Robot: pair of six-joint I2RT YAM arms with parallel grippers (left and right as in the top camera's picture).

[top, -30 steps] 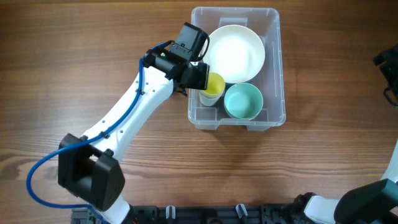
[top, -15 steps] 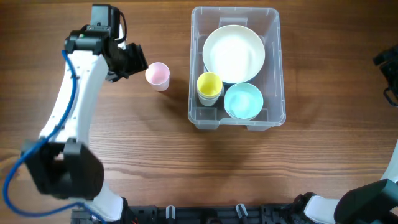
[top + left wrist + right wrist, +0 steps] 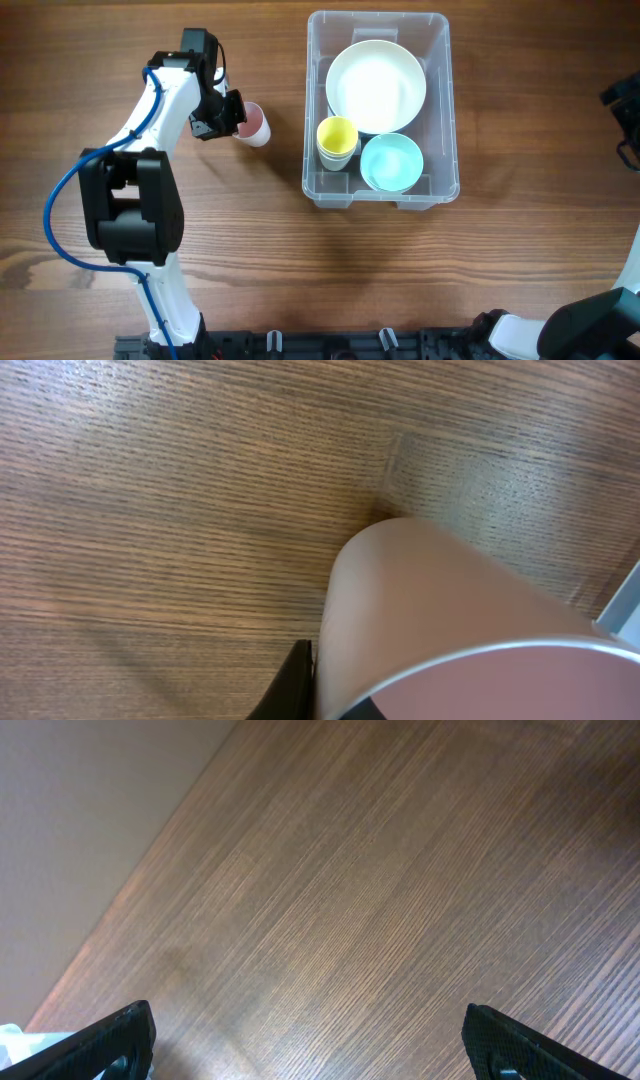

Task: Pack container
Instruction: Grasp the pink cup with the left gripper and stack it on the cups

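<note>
Left pincer hangs left of the container, apart.

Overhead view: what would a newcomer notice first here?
The clear container sits at upper centre, holding a white bowl, a yellow cup and a light blue bowl. Left of it, the left arm's fingers are at a pink cup on the wooden table.

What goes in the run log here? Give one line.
left jaws: at pink cup, grip unclear | right jaws: open | container: holds white bowl, yellow cup, blue bowl | pink cup: outside, on table
</note>
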